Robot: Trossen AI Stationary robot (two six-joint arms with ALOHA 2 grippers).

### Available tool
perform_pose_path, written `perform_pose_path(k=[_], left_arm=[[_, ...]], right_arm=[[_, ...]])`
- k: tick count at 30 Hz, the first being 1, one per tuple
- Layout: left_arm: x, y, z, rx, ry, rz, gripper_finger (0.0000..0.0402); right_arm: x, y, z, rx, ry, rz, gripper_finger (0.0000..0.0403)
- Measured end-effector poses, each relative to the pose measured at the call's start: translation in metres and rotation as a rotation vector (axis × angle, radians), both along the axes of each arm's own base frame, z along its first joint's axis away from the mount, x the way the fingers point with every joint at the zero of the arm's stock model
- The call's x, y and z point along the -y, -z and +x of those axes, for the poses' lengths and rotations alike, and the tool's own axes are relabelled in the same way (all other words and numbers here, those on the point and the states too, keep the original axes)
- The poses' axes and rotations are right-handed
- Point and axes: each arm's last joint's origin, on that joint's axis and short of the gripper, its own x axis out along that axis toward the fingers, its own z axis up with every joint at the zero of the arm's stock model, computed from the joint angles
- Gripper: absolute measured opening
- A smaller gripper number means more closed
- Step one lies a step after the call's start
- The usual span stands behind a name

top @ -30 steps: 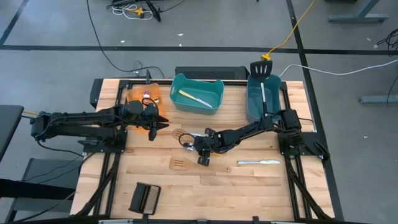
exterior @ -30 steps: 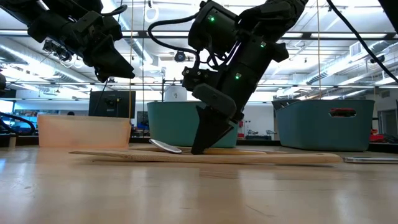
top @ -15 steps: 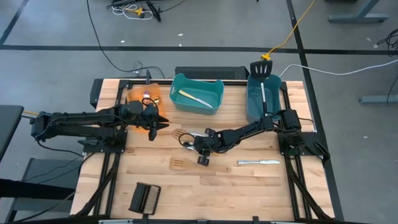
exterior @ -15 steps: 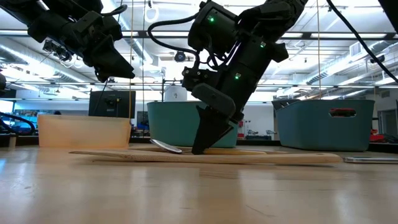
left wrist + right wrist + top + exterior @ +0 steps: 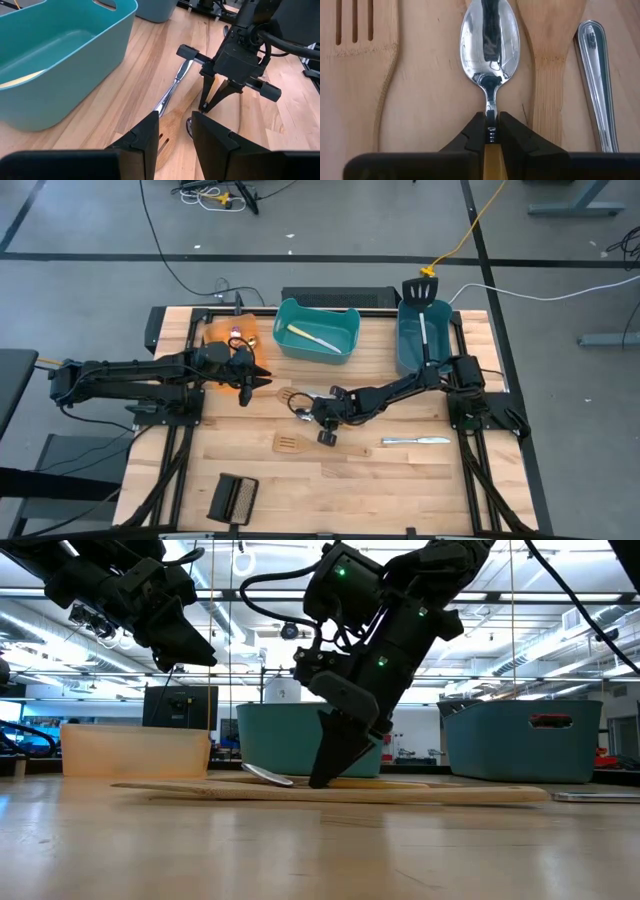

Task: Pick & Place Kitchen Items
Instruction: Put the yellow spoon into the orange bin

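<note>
A spoon (image 5: 490, 45) with a mirror-bright bowl lies bowl-up between two wooden spatulas: a slotted one (image 5: 355, 50) and a plain-handled one (image 5: 550, 75). A silver knife (image 5: 595, 75) lies beside them. My right gripper (image 5: 310, 410) reaches down at the table's middle and is shut on the spoon. My left gripper (image 5: 252, 377) hangs in the air beside the orange bin (image 5: 225, 338), a gap between its fingers (image 5: 150, 135) and nothing in it. Another knife (image 5: 415, 440) lies nearer the front. My right gripper pinches the spoon's thin neck (image 5: 491, 107), just behind the bowl, between its two fingertips (image 5: 476, 127). The fingers slant steeply down from the table's right side (image 5: 325, 775) and lie along the spoon. The spoon lies at table level, its bowl (image 5: 265, 775) pointing left.
A teal bin (image 5: 317, 330) at the back middle holds a pale utensil. A second teal bin (image 5: 422, 345) at the back right holds a black slotted spatula (image 5: 420, 292). A black ribbed block (image 5: 232, 498) lies at the front left. Bare wood spreads at the front right.
</note>
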Motion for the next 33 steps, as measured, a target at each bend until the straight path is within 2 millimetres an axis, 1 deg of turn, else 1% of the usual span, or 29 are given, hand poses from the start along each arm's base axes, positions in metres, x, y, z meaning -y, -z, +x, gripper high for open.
perform_pose_path(k=[5,13,22,33], left_arm=[[0.000,0.000,0.000,0.000,0.000,0.000,0.0122],[0.000,0.000,0.000,-0.001,0.000,-0.001,0.0122],[0.000,0.000,0.000,0.000,0.000,-0.001,0.0122],[0.000,-0.003,0.001,0.034,0.000,0.008,0.0122]], right_arm=[[-0.001,-0.009,-0.003,0.007,-0.021,-0.003,0.0045],[0.001,-0.031,-0.004,0.071,-0.012,-0.031,0.0045],[0.012,-0.070,-0.008,0.190,0.026,-0.070,0.0045],[0.022,-0.121,-0.012,0.415,0.021,-0.113,0.0045]])
